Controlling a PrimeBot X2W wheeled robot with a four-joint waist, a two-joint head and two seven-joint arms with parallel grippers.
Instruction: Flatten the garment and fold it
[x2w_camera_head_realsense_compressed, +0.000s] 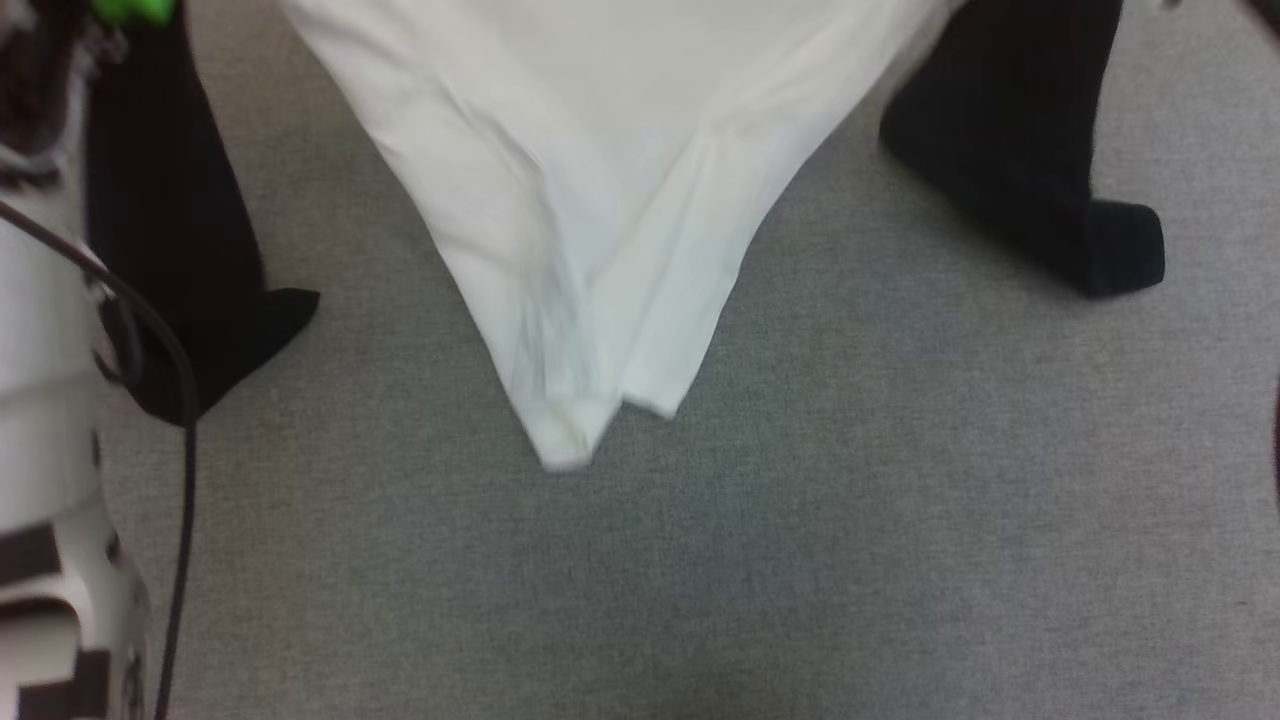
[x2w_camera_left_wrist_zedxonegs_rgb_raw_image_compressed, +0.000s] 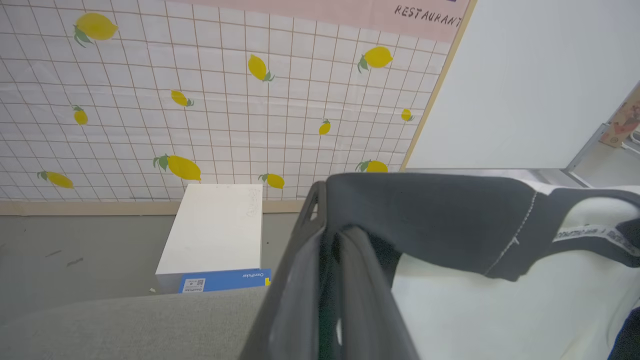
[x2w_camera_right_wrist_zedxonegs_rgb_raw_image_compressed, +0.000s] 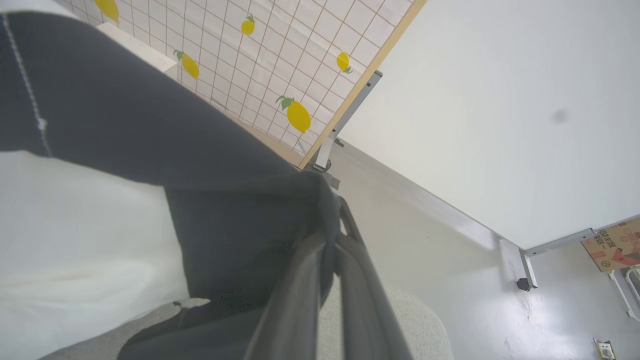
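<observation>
While aloft — garment (x2w_camera_head_realsense_compressed: 600, 180); white box (x2w_camera_left_wrist_zedxonegs_rgb_raw_image_compressed: 215, 225), lemon wall (x2w_camera_left_wrist_zedxonegs_rgb_raw_image_compressed: 200, 100) beyond.

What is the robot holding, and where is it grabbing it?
The soft white T-shirt with black sleeves; the left gripper and the right gripper each pinch its black shoulder fabric.

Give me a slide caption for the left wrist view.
Left gripper shut on the garment's black shoulder fabric, lemon-print wall and white box behind.

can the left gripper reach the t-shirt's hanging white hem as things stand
Probably not: the left gripper is shut on the black shoulder of the soft white T-shirt, holding it up.
</observation>
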